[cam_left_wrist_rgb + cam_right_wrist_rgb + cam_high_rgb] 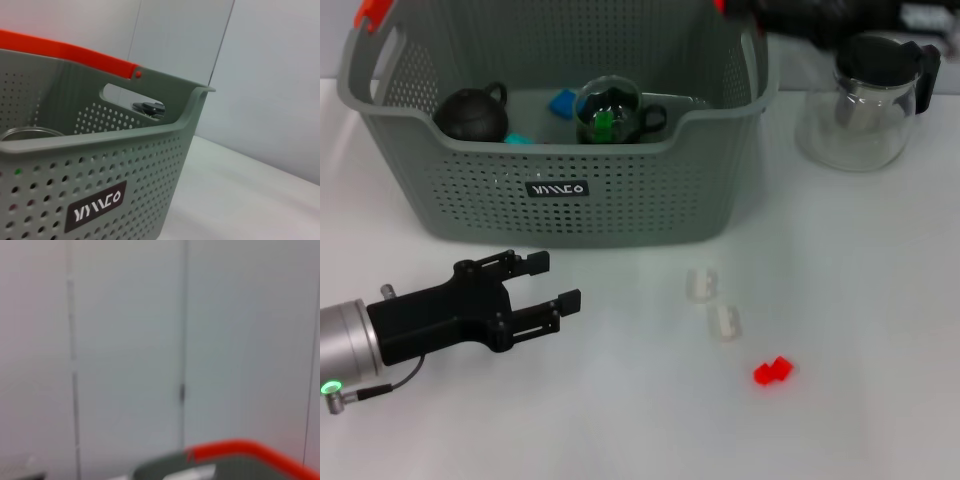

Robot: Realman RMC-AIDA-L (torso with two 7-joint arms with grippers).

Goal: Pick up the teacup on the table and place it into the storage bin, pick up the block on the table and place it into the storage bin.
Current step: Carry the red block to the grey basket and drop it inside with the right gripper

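Left claw [548, 283] low over the white surface [860, 300] near its front left, fingers apart and empty, pointing at the front wall of the storage bin [620, 200]; right claw not identifiable, so I cannot tell its state. Bin sits at the back left edge, black label [95, 206] in white letters, roughly "YMCO"; inside it a glass teacup [610, 112], a dark round teapot [472, 112] and blue pieces [563, 102]. Red block [772, 371] lies toward the front right, two clear blocks [713, 303] just behind it, glass jug [865, 100] at the back right.
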